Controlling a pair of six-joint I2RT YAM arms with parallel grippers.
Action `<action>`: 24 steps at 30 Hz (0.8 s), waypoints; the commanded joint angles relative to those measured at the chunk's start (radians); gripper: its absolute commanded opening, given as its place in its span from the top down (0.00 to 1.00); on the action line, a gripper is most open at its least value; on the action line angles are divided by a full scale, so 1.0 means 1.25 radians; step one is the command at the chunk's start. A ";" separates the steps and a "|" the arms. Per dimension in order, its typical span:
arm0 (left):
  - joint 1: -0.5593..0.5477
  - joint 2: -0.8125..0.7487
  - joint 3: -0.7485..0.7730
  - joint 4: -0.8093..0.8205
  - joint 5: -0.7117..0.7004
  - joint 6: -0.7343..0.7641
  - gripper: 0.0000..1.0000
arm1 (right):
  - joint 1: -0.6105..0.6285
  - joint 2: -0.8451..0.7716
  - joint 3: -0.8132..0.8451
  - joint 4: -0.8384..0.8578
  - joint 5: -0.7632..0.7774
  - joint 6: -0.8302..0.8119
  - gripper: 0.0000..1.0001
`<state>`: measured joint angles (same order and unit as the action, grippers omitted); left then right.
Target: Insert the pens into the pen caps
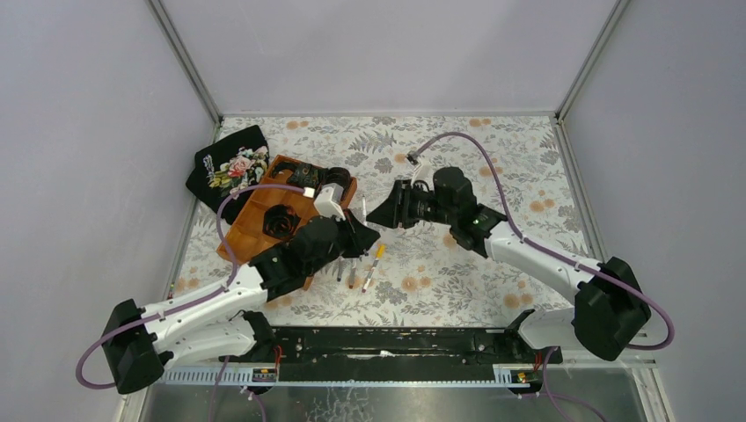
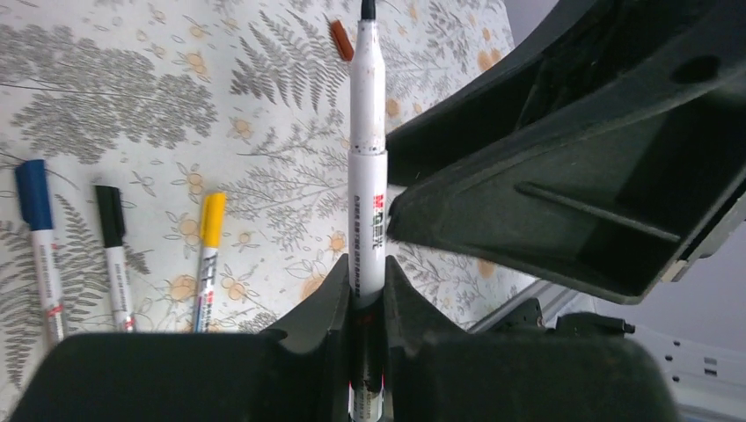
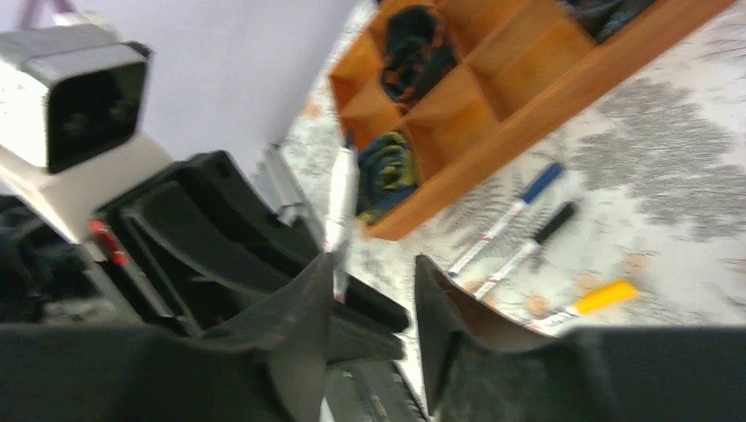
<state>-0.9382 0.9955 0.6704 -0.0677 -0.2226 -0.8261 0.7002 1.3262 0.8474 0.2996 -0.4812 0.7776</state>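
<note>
My left gripper (image 2: 365, 268) is shut on the lower barrel of an uncapped white pen (image 2: 367, 132), whose dark tip points away from me. A small red cap (image 2: 341, 40) lies on the table beyond that tip. Three capped pens lie side by side: blue (image 2: 35, 237), black (image 2: 113, 246) and yellow (image 2: 208, 255). In the top view my left gripper (image 1: 356, 236) holds the pen (image 1: 363, 208) just left of my right gripper (image 1: 387, 214). My right gripper (image 3: 374, 290) is open and empty, close beside the held pen (image 3: 341, 198).
A wooden compartment tray (image 1: 264, 224) with rolled dark items stands at the left, partly under my left arm. A black floral cloth (image 1: 230, 165) lies behind it. The three capped pens (image 1: 356, 268) lie just in front of the grippers.
</note>
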 commanded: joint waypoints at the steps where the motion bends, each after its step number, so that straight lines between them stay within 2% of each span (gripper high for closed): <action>1: 0.043 -0.043 -0.026 -0.010 -0.025 0.004 1.00 | -0.016 0.043 0.132 -0.331 0.207 -0.253 0.50; 5: 0.096 -0.086 -0.047 -0.056 -0.014 0.021 1.00 | -0.108 0.106 0.174 -0.451 0.301 -0.325 0.43; 10: 0.143 -0.129 -0.063 -0.094 -0.001 0.034 1.00 | -0.194 0.179 0.191 -0.518 0.356 -0.367 0.42; 17: 0.163 -0.141 -0.077 -0.102 0.015 0.027 1.00 | -0.196 0.237 0.174 -0.452 0.299 -0.325 0.42; 24: 0.165 -0.140 -0.076 -0.103 0.033 0.025 1.00 | -0.196 0.309 0.201 -0.431 0.360 -0.308 0.41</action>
<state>-0.7383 0.8284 0.5846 -0.1898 -0.2001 -0.8070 0.4511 1.6707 1.0508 -0.2768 -0.0837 0.3794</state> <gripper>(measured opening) 0.088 0.585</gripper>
